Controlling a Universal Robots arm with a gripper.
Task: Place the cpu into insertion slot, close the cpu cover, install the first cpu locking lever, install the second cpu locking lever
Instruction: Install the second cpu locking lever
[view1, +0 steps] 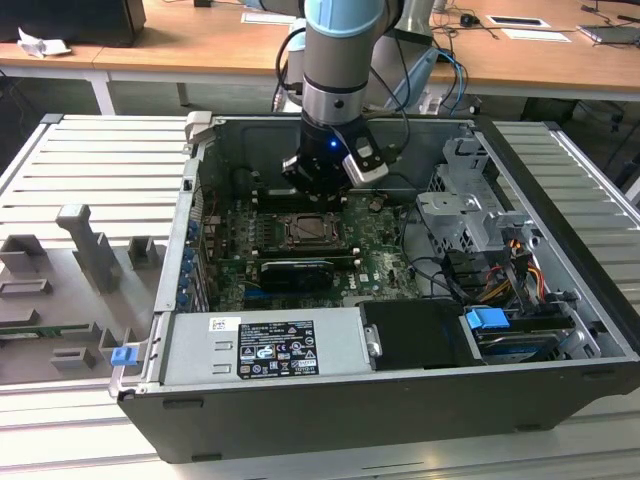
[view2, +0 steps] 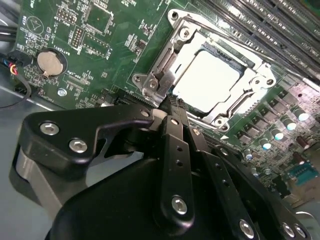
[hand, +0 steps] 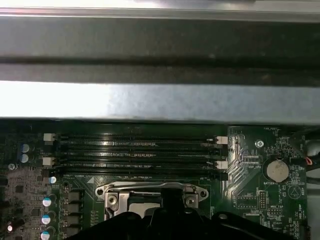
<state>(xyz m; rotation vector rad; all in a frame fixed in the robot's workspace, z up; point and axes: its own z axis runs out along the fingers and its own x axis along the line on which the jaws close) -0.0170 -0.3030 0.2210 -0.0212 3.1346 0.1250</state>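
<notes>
While the single arm reaches down into the opened computer case (view1: 400, 400), its pincer (view2: 172, 102) hangs just above the far edge of the insertion slot (view2: 210, 75), fingers (view2: 175, 150) pressed together into one narrow black blade, clenched on nothing visible. One cpu (view2: 205, 80), pale and square, lies flat inside the slot, and the one cpu cover (view2: 175, 55) lies down around it as a silvery frame with the chip showing through its cut-out. One round coin battery (view2: 51, 62) sits on the green motherboard (view2: 100, 50), well apart from the slot. Four long black memory slots (hand: 135, 155) run in parallel just beside the slot's far edge in the first wrist view, with a grey case wall (hand: 160, 102) beyond them. In the exterior view the case rests on a ribbed grey counter (view1: 90, 170); a drive cage (view1: 465, 205) stands toward the exterior view's right, leaving open board around the socket
</notes>
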